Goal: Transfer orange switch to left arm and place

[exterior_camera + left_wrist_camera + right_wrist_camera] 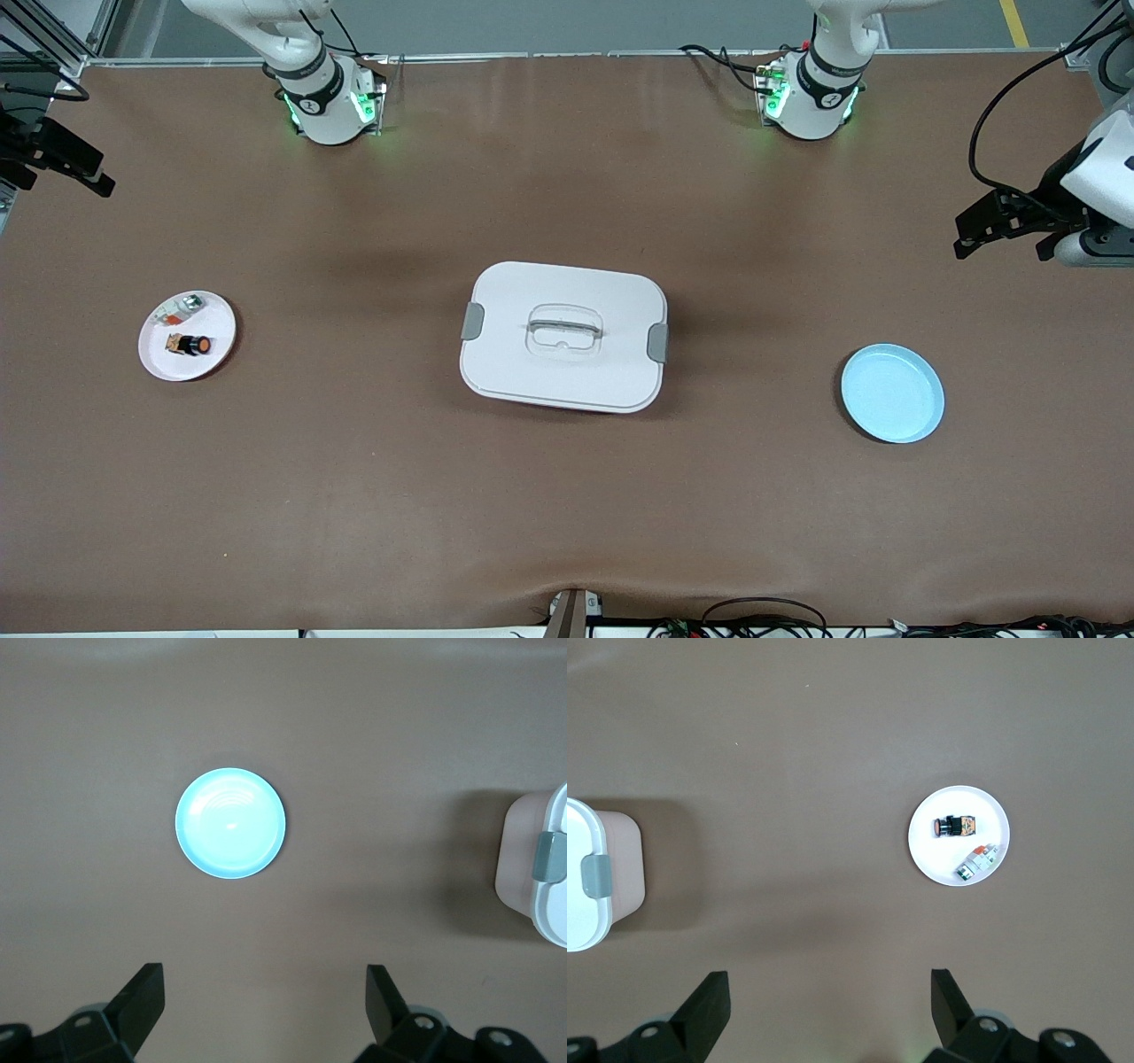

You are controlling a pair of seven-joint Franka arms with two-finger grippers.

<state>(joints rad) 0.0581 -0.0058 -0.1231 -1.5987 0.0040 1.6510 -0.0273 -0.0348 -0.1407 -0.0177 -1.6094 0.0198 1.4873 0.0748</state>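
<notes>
**Both arms parked high, switch on its pink plate**

The orange switch (190,344) lies on its side on a small pink plate (218,352) toward the right arm's end of the table, at about nine o'clock from the box (563,336) in the front view. Sharing the plate, at the switch's twelve o'clock and just beside it, is a small silver-and-clear piece (182,307) with a red bit.

The box sits in the middle of the table, lid on, grey clips at both short ends. A blue plate (892,392) lies toward the left arm's end, at roughly four o'clock from the box and well apart from it.

The right gripper (829,1005) hangs above bare table between box and pink plate, fingers spread wide and holding nothing. The left gripper (266,1005) hangs likewise over bare table near the blue plate, fingers wide apart, empty.
</notes>
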